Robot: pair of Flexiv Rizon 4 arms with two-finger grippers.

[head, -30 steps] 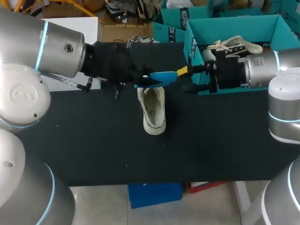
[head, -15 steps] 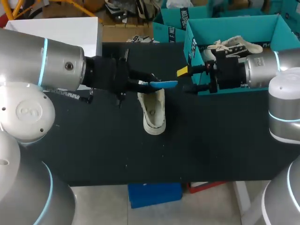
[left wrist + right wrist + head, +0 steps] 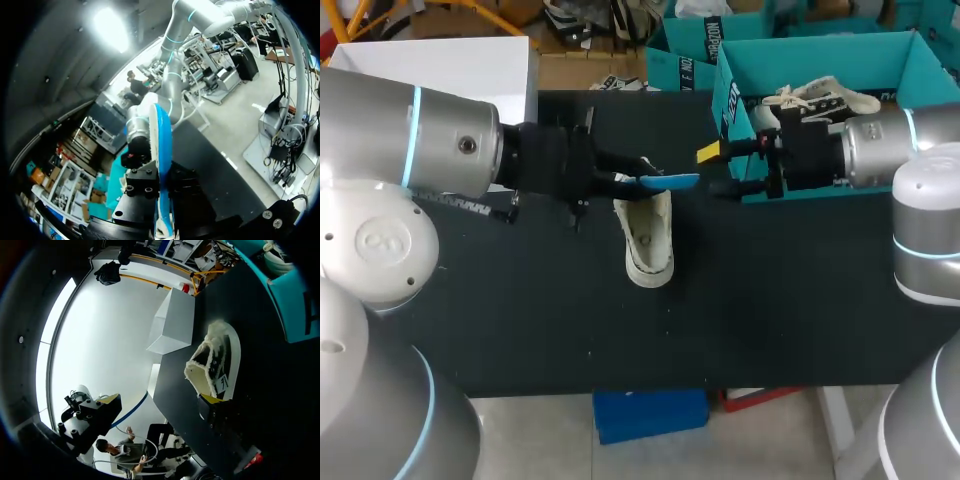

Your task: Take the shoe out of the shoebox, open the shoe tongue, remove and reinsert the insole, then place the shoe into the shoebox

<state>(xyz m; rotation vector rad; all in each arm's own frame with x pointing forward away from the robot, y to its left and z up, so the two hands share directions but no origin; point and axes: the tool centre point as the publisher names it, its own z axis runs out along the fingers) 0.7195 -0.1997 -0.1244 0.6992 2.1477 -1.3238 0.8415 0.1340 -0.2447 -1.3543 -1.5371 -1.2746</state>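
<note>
Insole [image 3: 672, 181], probably light and floppy so best pinched near its end, sits clenched in the left gripper [image 3: 642, 176] above the shoe [image 3: 648, 238] at frame centre; right gripper [image 3: 716, 171] gapes empty by the shoebox [image 3: 732, 100].

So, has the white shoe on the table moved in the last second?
No. The shoe lies at the same spot, equally far from the shoebox.

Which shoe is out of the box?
The cream shoe lying on the black table, close to the blue insole held by the left gripper. The other shoe, with white laces, sits inside the teal shoebox.
</note>
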